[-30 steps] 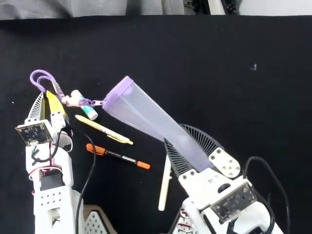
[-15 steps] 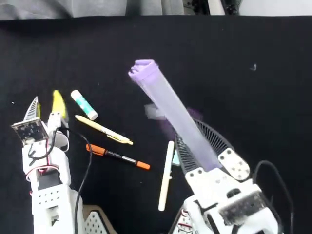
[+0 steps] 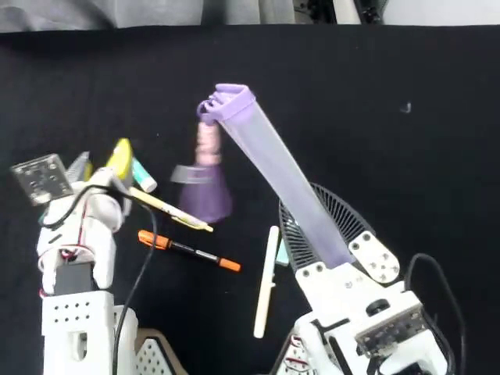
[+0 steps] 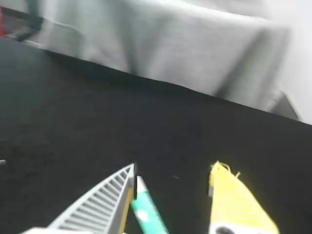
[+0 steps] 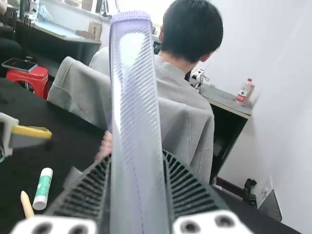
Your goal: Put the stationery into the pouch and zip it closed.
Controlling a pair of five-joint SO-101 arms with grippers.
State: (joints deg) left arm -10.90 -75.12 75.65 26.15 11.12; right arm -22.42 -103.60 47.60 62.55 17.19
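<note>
My right gripper (image 3: 308,226) is shut on the long translucent purple pouch (image 3: 269,168), holding it raised and tilted, with its mouth end (image 3: 228,100) up and away from me. A pink and purple charm (image 3: 205,168) dangles from that end. In the right wrist view the pouch (image 5: 132,112) rises between the fan-shaped fingers (image 5: 183,187). My left gripper (image 3: 101,160) is open over the white and teal glue stick (image 3: 142,176), which lies beside the white finger (image 4: 105,202) as a teal bar (image 4: 146,212). A yellow pen (image 3: 168,208), an orange-tipped marker (image 3: 187,250) and a cream stick (image 3: 266,281) lie on the black table.
The black table (image 3: 391,117) runs back to a grey cloth edge (image 3: 101,16). A small teal item (image 3: 283,251) lies under the right gripper's fingers. The left arm's cable (image 3: 141,266) hangs near the marker.
The right gripper swung the pouch up and rightward, away from the left arm. The left gripper let go of the pouch's strap and moved right, over the glue stick. The charm now swings free.
</note>
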